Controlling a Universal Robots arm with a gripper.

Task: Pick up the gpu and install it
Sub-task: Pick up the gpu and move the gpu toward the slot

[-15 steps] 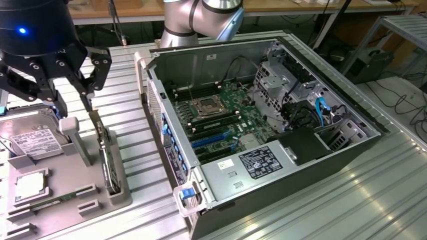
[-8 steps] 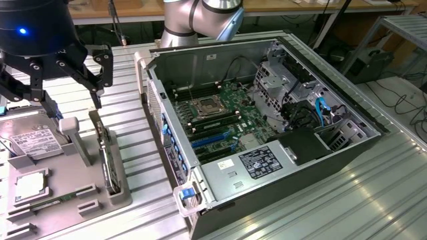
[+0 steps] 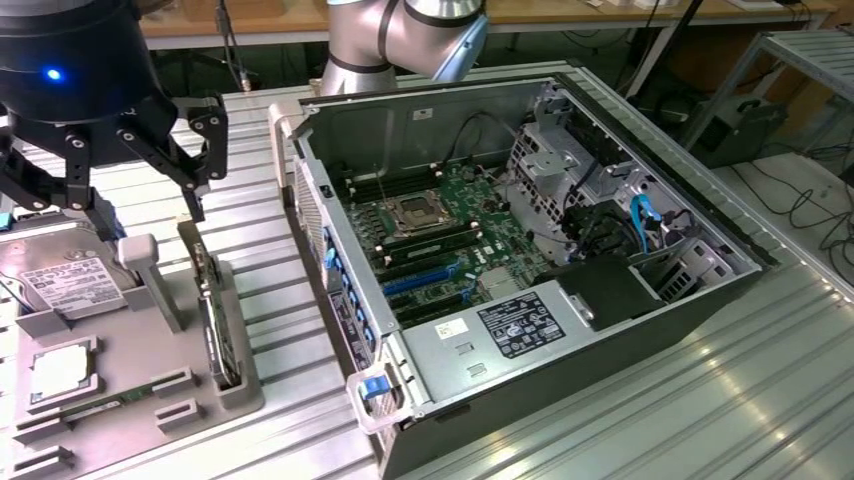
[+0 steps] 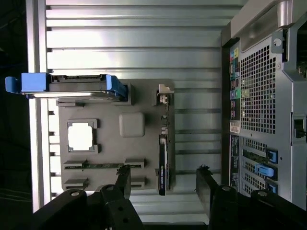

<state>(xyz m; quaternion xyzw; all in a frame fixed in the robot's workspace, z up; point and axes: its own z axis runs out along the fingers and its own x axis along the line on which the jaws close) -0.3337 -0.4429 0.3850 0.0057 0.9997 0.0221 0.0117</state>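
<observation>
Wide-open end effector [image 3: 151, 215] hovers above the upright gpu [image 3: 211, 305], apparently not touching it.

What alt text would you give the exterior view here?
The arm's open tool hovers above the gpu, which stands on edge in a grey holder tray. On the exterior view's right, an open computer case lies with its motherboard exposed.

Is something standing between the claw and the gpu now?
Nothing visible does. The open claw hangs above the gpu, which stands on edge in the grey holder; only air lies between them.
</observation>
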